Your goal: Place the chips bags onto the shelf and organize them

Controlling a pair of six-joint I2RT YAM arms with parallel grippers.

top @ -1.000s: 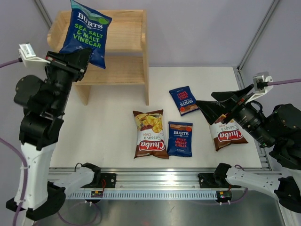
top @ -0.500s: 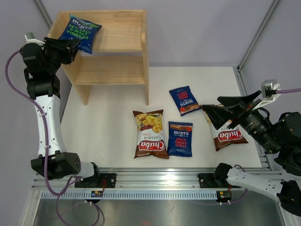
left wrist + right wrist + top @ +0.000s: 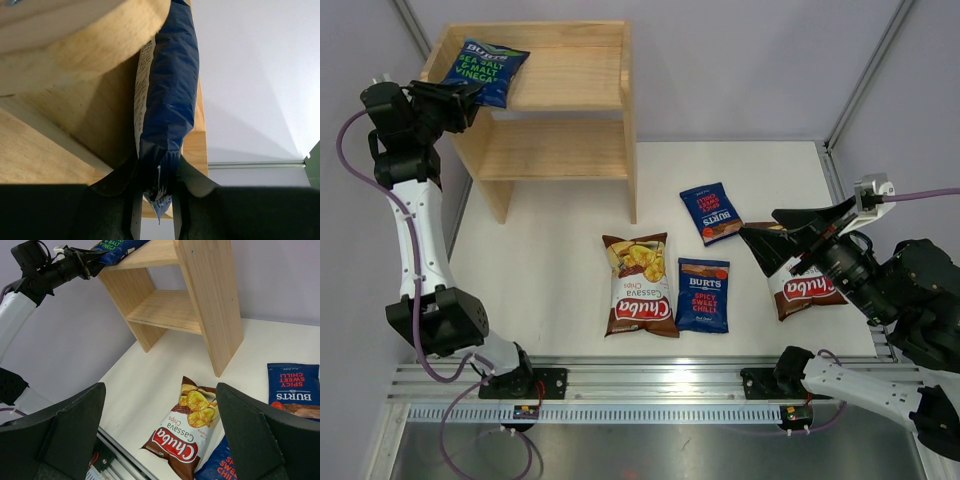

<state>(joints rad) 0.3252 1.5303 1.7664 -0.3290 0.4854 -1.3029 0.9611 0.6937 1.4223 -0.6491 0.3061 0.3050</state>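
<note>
The shelf (image 3: 570, 150) stands on the white table (image 3: 550, 290) with its open front towards the arm bases. At the left end of the shelf's top tier lies the green-lettered Burts bag (image 3: 482, 68), nearly flat, one edge sticking out past the tier's front edge. The left gripper (image 3: 463, 97) sits just in front of the tier's left corner, its jaws pinching the overhanging edge; in the left wrist view its fingers (image 3: 117, 182) press on either side of the bag's crimped seam. The other four bags lie flat on the table in front of the shelf and to its right. The near Chuba bag (image 3: 640, 285) lies closest to the shelf's right front corner, with one red-lettered Burts bag (image 3: 704, 295) just beside it. A second red-lettered Burts bag (image 3: 712, 212) lies right of the shelf's side panel. The far Chuba bag (image 3: 807, 285) lies farthest from the shelf, partly hidden beneath the right gripper (image 3: 758, 222). That gripper hangs above it, well apart from the shelf, jaws spread wide and holding nothing.
</note>
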